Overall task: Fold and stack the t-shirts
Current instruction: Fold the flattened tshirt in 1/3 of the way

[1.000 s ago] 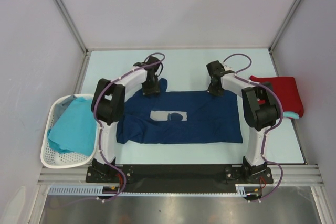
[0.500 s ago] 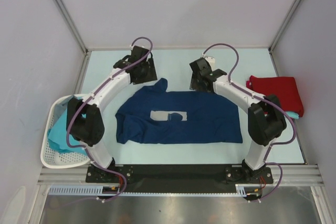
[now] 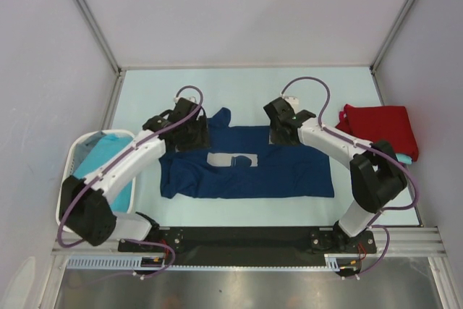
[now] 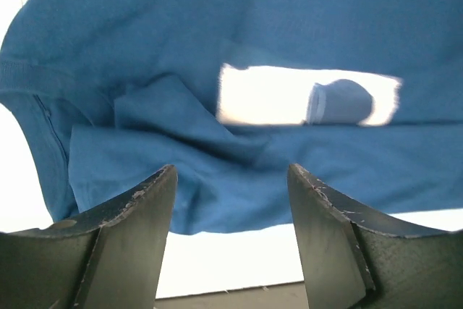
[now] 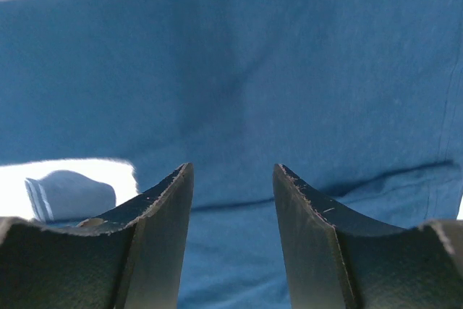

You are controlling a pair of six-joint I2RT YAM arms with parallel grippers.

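A navy t-shirt (image 3: 253, 171) with a pale grey chest print (image 3: 233, 158) lies spread in the middle of the table, its left side bunched. My left gripper (image 3: 189, 134) hovers open over the far left part, by the sleeve. My right gripper (image 3: 282, 132) hovers open over the far right part. The left wrist view shows open jaws (image 4: 231, 171) above navy cloth (image 4: 289, 27) and the print (image 4: 268, 95). The right wrist view shows open jaws (image 5: 233, 168) above smooth navy cloth (image 5: 253, 70). Neither holds anything. A folded red t-shirt (image 3: 383, 124) rests on a turquoise one (image 3: 405, 158) at the right.
A white perforated basket (image 3: 66, 186) at the left edge holds a turquoise t-shirt (image 3: 108, 171); the left arm's elbow passes over it. Enclosure walls bound the table at the back and both sides. A black rail carries the arm bases at the near edge.
Both grippers opened and rose from the navy t-shirt's far edge, moving forward over it. The left arm's elbow swung down to the left.
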